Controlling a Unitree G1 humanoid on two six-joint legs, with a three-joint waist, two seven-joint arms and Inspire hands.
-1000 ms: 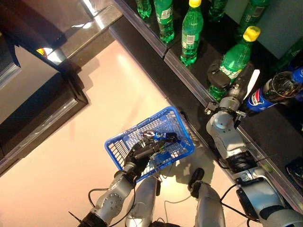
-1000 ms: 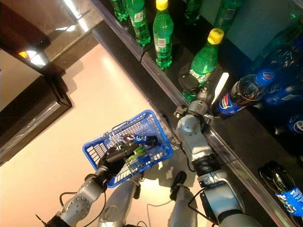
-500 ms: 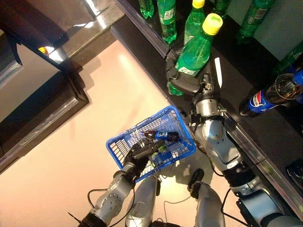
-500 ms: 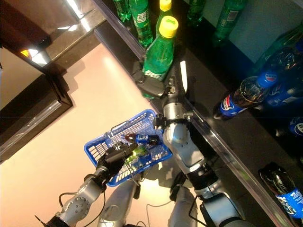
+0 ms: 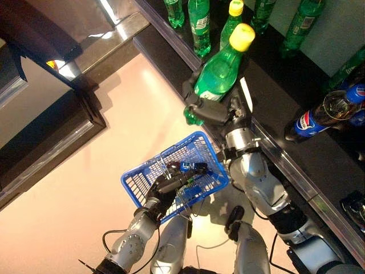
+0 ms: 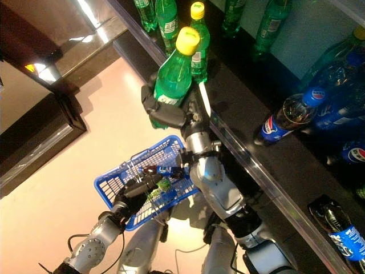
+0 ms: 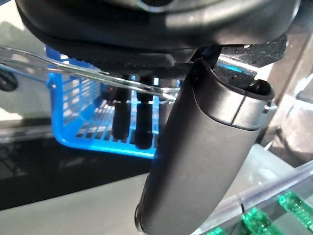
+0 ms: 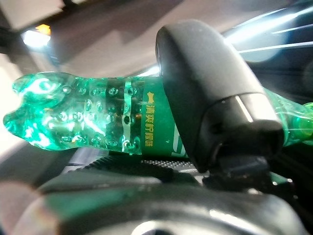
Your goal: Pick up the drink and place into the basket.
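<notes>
My right hand (image 5: 212, 111) is shut on a green drink bottle (image 5: 218, 69) with a yellow cap. It holds the bottle up off the shelf, tilted, short of the far corner of the blue basket (image 5: 149, 171). The right wrist view shows the bottle (image 8: 93, 122) with the thumb (image 8: 210, 103) curled across it. My left hand (image 5: 164, 188) is shut on the basket's thin wire handles (image 7: 73, 68) and holds the basket up in front of me. A small dark drink with a blue label (image 5: 193, 166) lies in the basket.
A dark shelf (image 5: 171, 43) runs from the top middle to the lower right. It carries green bottles (image 5: 198, 23) at the back and dark cola bottles with blue labels (image 5: 319, 113) on the right. A dark cabinet (image 5: 51, 131) stands at the left.
My right hand has carried the green bottle left and away from the shelf, to a place short of the basket's far corner. The basket has shifted slightly left.
</notes>
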